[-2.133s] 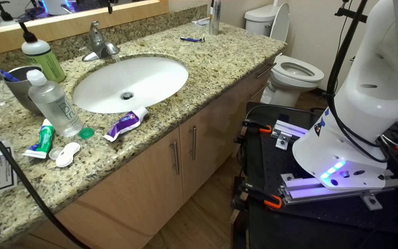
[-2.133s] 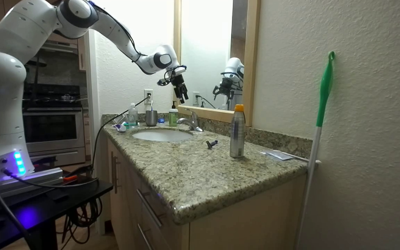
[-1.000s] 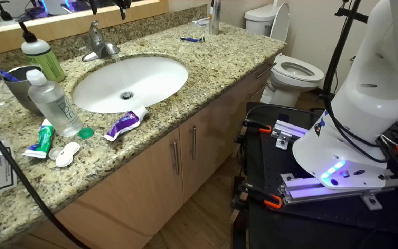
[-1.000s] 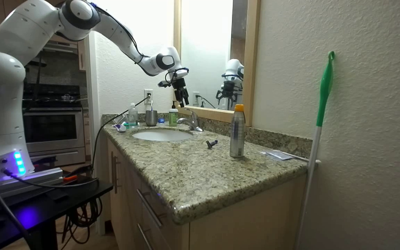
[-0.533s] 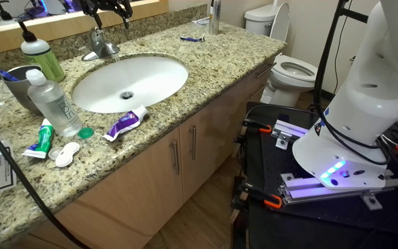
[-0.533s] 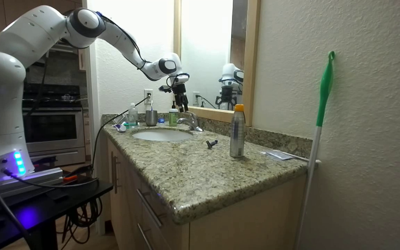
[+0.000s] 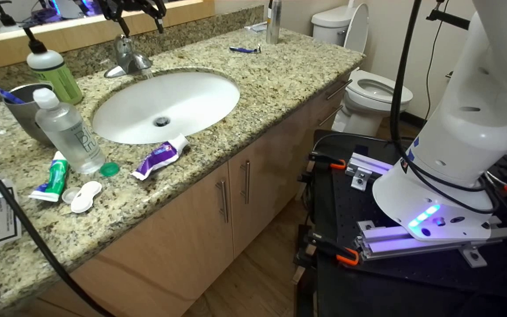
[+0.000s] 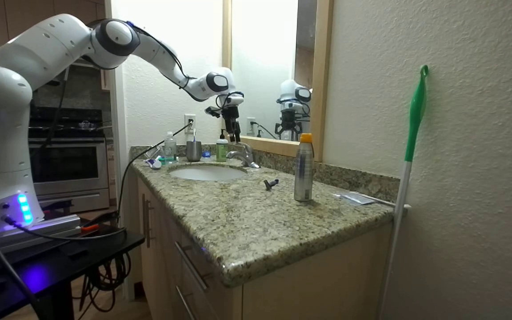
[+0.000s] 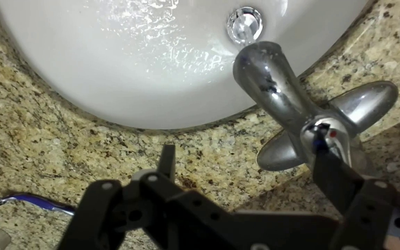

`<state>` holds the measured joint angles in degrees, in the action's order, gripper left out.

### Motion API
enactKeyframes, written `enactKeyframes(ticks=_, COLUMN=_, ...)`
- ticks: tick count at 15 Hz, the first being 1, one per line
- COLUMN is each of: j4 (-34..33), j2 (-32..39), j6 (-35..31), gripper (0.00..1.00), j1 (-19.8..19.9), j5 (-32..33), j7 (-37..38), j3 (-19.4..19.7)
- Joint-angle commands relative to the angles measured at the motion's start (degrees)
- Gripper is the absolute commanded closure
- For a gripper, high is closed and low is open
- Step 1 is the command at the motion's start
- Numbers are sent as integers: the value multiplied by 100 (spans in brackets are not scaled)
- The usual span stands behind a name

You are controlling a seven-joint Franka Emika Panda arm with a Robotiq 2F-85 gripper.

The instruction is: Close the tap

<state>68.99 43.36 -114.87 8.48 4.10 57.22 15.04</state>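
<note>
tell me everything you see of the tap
The tap looks like shiny chrome-grey metal, with a short curved spout over the basin, a two-winged base and a red dot on its handle. It stands upright on the speckled counter, water running from the spout. One finger of the open gripper is at the handle; contact is unclear.

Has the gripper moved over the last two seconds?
Yes, downward. Judged against the tap in both exterior views, the gripper has come down from higher up, with one jaw now at the tap's top; whether it touches, I cannot tell.
</note>
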Motion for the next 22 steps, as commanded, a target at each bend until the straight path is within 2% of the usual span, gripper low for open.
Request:
enactKeyframes(ticks=1, j4=-581, j2=548, j6=605, gripper=0, j1=156, j5=-118, j7=-366, j3=-161)
enactKeyframes(ticks=7, j4=-1414, j2=1067, j6=1215, gripper=0, j1=233, j5=-104, j7=-330, j3=-148)
enactKeyframes(ticks=17, j4=-2109, j2=1466, j6=1887, gripper=0, j1=263, j5=-111, j7=-543, j3=-159)
enactKeyframes(ticks=21, j4=-2329, j2=1499, j6=2079, gripper=0, j1=277, j5=-127, j7=-574, j3=-147)
enactKeyframes(ticks=22, j4=-2190, j2=1145, j6=1820, gripper=0, j1=206, j5=-7, j7=-435, j3=-17)
